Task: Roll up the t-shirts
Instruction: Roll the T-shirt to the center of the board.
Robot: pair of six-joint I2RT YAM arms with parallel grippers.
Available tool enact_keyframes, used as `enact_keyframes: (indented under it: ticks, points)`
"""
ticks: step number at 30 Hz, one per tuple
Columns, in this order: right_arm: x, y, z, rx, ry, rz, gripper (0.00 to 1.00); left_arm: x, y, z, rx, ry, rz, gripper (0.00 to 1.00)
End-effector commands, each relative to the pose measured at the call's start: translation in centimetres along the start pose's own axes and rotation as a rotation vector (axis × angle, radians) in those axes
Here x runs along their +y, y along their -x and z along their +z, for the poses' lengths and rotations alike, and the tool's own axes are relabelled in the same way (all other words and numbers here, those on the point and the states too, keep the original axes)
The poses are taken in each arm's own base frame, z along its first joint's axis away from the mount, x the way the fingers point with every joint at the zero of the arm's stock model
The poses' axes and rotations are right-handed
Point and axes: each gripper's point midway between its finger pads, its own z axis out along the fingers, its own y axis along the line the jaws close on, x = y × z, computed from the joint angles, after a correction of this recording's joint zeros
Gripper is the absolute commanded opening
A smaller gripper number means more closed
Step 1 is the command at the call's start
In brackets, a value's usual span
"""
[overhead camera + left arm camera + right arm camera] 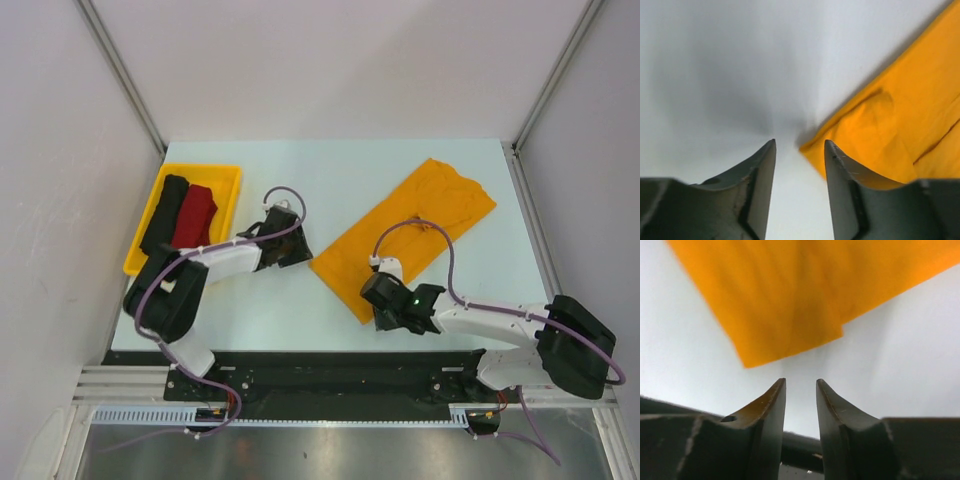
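Top external view: fixed high above and behind the arm bases, angled down and forward, far enough back to take in the whole table.
Left wrist view: low and close to the tabletop, looking out between the tips of the left gripper at a corner of the mustard-orange t-shirt.
Right wrist view: low and close, looking past the tips of the right gripper at one end of the shirt.
Shared field: all three views show the shirt and the white tabletop beside it.

There are three t-shirts: one black roll and one dark red roll inside the single yellow tray, and one mustard-orange t-shirt lying flat to the right of this tray. There are also two robot arms, the left arm just beside the tray and the right arm well apart from it, and one table.
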Motion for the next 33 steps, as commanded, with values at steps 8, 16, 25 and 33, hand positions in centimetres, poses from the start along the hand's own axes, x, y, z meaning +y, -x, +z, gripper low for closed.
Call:
enact_keyframes:
  ticks: [8,16,25,33]
  points:
    - [4.9,1.7,-0.8,-0.120,-0.107,-0.290,0.38,-0.5,-1.7,-2.8,-0.063,-0.155,-0.170,0.52]
    - [5.2,1.5,0.7,-0.114,-0.163,-0.378,0.37,-0.3,-1.9,-1.9,-0.058,-0.133,-0.201,0.51]
    - [5.0,1.1,1.6,-0.108,-0.191,-0.421,0.31,-0.4,-2.5,-0.8,-0.027,-0.110,-0.202,0.47]
    - [5.1,1.3,1.5,-0.113,-0.187,-0.424,0.20,-0.3,-2.3,0.3,-0.043,-0.065,-0.198,0.43]
